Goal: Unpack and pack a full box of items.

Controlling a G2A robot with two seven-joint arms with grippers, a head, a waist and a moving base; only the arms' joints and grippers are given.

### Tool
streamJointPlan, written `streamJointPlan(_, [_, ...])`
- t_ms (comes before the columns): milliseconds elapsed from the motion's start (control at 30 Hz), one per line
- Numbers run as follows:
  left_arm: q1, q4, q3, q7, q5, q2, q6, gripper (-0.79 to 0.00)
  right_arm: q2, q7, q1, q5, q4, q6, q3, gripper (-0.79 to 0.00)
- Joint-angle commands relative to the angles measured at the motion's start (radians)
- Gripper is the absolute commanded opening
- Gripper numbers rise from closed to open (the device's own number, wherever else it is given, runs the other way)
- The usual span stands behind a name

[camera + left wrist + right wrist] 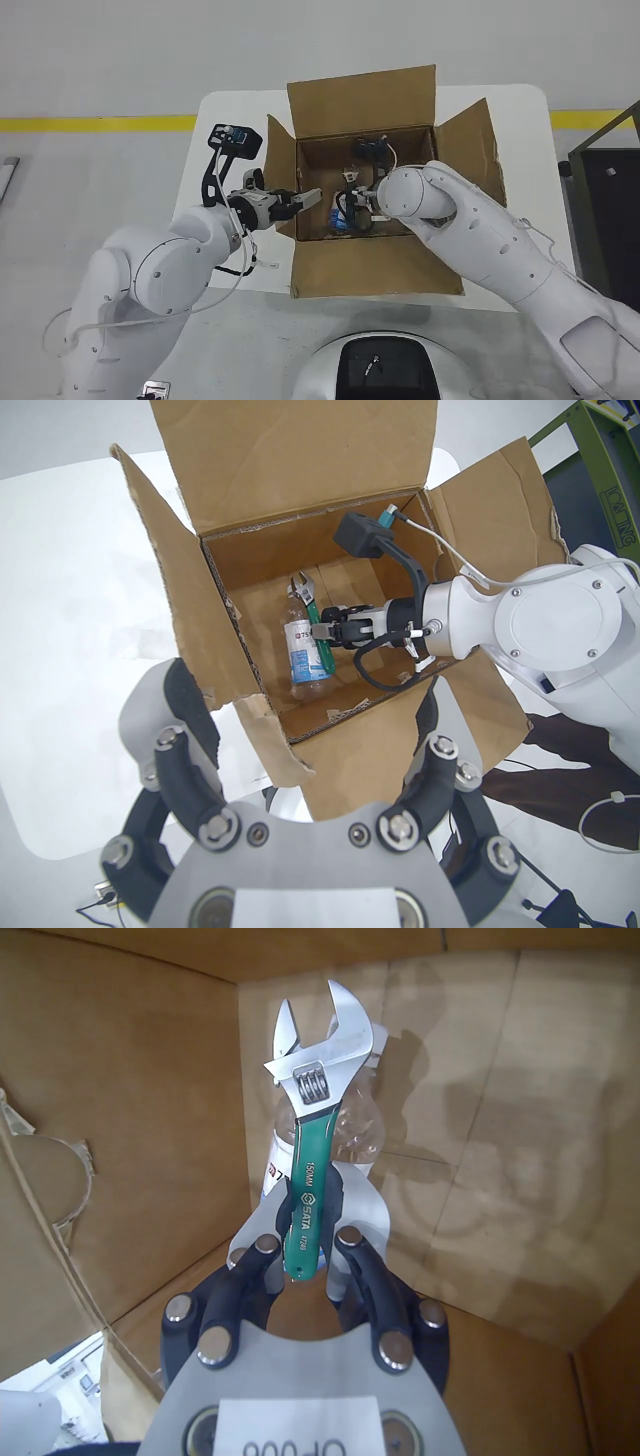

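right gripper (307,1208) clamped the green wrench (312,1143) inside the box (375,268); left gripper (304,203) stood wide at its edge.

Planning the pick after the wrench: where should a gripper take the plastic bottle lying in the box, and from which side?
Probably the labelled middle of the plastic bottle, straight down from above, fingers across its width: it lies on its side on the cardboard box floor, and the walls block sideways approach. The wrench in the right gripper is over it; clear it first.
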Motion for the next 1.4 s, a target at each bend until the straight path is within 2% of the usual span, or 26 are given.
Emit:
streamJointPlan(0, [0.0,0.0,0.0,0.0,0.0,0.0,0.0,0.0,0.001,-0.021,-0.007,-0.004,-0.016,-0.003,0.012,-0.785])
streamJointPlan(167, [0.0,0.0,0.0,0.0,0.0,0.0,0.0,0.0,0.017,-0.03,-0.037,-0.043,-0.062,0.024,0.065,-0.785])
streamJointPlan(500, [0.0,0.0,0.0,0.0,0.0,0.0,0.0,0.0,0.056,0.043,-0.1,-0.157,-0.09,0.082,0.141,-0.785])
streamJointPlan(700, [0.0,0.0,0.0,0.0,0.0,0.0,0.0,0.0,0.064,0.096,-0.108,-0.188,-0.087,0.074,0.152,-0.785])
streamJointPlan(1067, [0.0,0.0,0.0,0.0,0.0,0.0,0.0,0.0,0.012,0.063,-0.061,-0.121,0.033,0.017,0.046,-0.785])
streamJointPlan(1367, [0.0,0.0,0.0,0.0,0.0,0.0,0.0,0.0,-0.04,0.013,0.003,-0.038,0.139,-0.078,-0.01,-0.785])
